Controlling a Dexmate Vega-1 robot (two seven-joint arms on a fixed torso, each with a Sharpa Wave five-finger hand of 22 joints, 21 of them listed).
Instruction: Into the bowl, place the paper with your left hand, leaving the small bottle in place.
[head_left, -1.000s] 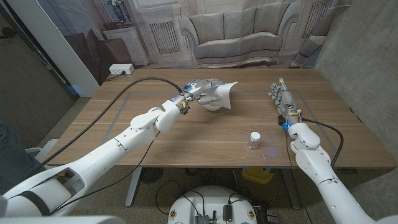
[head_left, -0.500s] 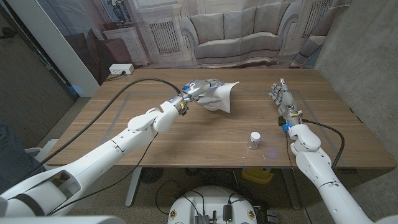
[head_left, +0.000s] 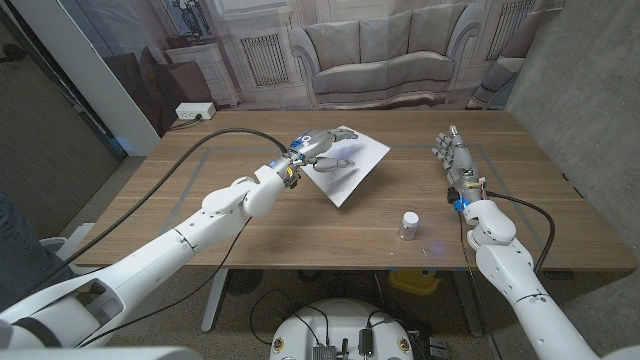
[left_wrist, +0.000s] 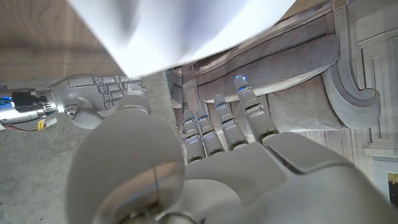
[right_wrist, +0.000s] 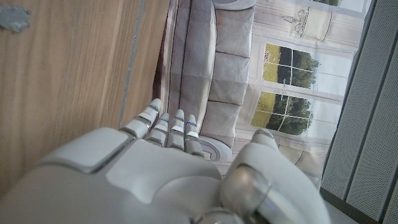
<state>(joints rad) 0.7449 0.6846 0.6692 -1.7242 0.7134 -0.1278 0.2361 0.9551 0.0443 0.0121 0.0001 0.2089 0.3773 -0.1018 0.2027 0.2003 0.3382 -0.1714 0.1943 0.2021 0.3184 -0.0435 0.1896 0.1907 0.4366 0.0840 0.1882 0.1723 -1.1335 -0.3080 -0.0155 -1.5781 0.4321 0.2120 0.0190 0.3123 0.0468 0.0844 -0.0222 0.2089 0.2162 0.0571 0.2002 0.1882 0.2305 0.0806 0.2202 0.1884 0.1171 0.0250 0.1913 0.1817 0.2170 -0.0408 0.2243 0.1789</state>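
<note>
At the far middle of the surface (head_left: 250, 225), in the head view, the paper (head_left: 352, 172) lies opened out as a white sheet, its long axis running from about 1 o'clock to 7 o'clock; it sits slightly tilted, as if propped on something beneath it; I cannot make out the bowl itself, which may be under the sheet. My left hand (head_left: 320, 147) hangs at the sheet's 10 o'clock edge, so the paper spreads away from the fingers (head_left: 340, 159) toward 4 o'clock; in the left wrist view the fingers (left_wrist: 222, 124) reach out straight and a little apart with nothing pinched between them and the thumb, and the paper (left_wrist: 180, 31) lies just beyond their tips; whether they touch it I cannot tell. The left hand is much the nearer one; the right hand (head_left: 452, 155) stands on its edge well apart at 3 o'clock, fingers straight and side by side, holding nothing. The small bottle (head_left: 409, 225) stands upright at about 4 o'clock from the sheet, clear of it; I judge the sheet needs pressing down at its middle, away from the bottle.
</note>
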